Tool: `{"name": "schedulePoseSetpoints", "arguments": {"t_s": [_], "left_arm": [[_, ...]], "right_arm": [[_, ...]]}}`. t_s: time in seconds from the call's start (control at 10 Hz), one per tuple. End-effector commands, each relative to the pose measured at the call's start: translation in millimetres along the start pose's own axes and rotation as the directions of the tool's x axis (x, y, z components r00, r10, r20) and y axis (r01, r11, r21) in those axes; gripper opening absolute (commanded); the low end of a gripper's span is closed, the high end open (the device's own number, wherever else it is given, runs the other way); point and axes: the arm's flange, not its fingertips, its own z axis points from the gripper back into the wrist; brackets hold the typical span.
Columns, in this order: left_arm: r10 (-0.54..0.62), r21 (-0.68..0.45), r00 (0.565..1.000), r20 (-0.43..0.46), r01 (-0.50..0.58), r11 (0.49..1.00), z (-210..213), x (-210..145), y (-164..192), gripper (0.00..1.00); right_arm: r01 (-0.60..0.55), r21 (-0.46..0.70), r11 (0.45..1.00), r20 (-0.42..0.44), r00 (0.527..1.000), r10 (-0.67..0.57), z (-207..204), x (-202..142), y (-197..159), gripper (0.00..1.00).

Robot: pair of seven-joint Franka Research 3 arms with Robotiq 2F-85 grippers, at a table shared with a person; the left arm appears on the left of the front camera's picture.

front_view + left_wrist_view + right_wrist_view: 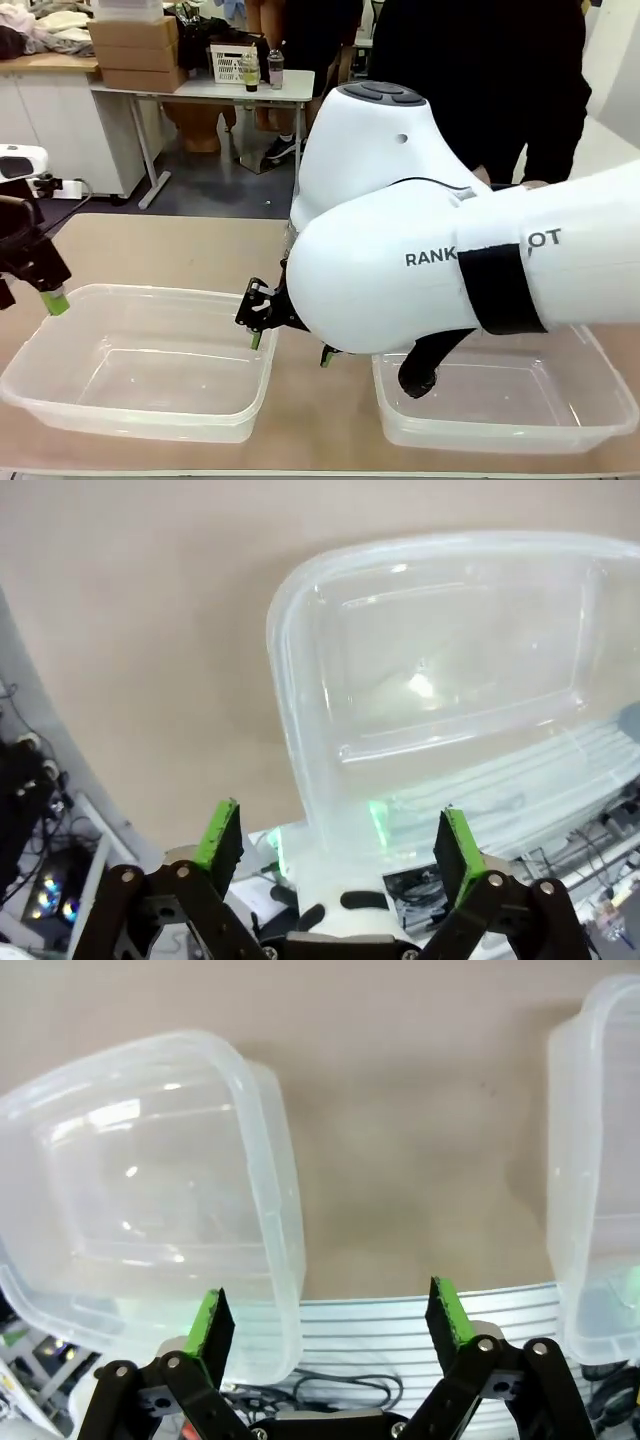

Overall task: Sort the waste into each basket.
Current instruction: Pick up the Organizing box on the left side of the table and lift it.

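Clear left tub (140, 418) and right tub (500, 435) sit side by side on table (150, 245), both bare inside, awaiting waste. Jaws wide on left gripper (338, 820), over left tub's outer end. Same on right gripper (328, 1305), over gap just right of left tub, likely staged for pick.

Far left: white cabinet (62, 135), wooden top, stacked cardboard boxes (135, 50). Far centre: white table (200, 89) carrying lattice basket (227, 63), two bottles (275, 68). Grey floor (205, 180). Near: tan surface (150, 245).
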Motion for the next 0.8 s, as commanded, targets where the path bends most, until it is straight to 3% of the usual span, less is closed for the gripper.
{"name": "schedulePoseSetpoints", "arguments": {"t_s": [0.0,0.1,0.3,0.6,0.7], "left_arm": [[0.093,-0.032,0.996,0.019,-0.092,0.995,-59,-9,3,1.00],[0.080,-0.088,0.997,0.014,-0.078,0.993,-70,-14,6,1.00],[0.128,-0.062,0.992,0.014,-0.127,0.990,-89,-20,8,1.00],[0.079,0.002,0.996,-0.034,-0.079,0.997,-95,-31,13,1.00],[0.064,0.031,0.997,-0.032,-0.063,0.998,-96,-32,14,0.67]], "right_arm": [[0.088,-0.026,0.996,-0.015,0.996,-0.089,-15,8,32,1.00],[0.093,-0.067,0.993,-0.033,0.995,-0.095,-24,11,42,1.00],[0.093,-0.162,0.982,-0.066,0.992,-0.104,-43,15,53,1.00],[0.075,-0.196,0.978,-0.078,0.993,-0.091,-46,15,55,1.00],[0.050,-0.218,0.975,-0.081,0.994,-0.069,-46,14,55,0.60]]}}
